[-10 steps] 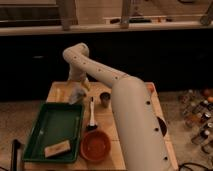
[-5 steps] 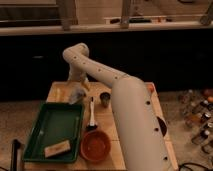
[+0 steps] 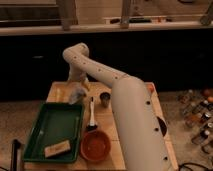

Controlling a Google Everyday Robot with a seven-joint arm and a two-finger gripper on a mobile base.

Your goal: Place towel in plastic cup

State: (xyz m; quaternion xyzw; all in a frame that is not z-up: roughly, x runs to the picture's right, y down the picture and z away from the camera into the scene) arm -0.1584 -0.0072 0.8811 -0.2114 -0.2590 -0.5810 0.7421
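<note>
A crumpled grey towel (image 3: 77, 94) lies on the wooden table (image 3: 135, 95) at the back left, by the far corner of the green tray (image 3: 35, 135). My gripper (image 3: 78, 82) hangs well above the towel at the end of the white arm (image 3: 100, 75); it does not touch the towel. A pale, see-through cup (image 3: 60, 93) seems to stand just left of the towel. A small dark metal cup (image 3: 105, 99) stands to the towel's right.
The green tray holds a tan block (image 3: 56, 148) near its front. A red bowl (image 3: 95, 145) sits at the table's front. A brush with a white handle (image 3: 92, 114) lies between tray and dark cup. Bottles (image 3: 197, 107) stand on the floor at right.
</note>
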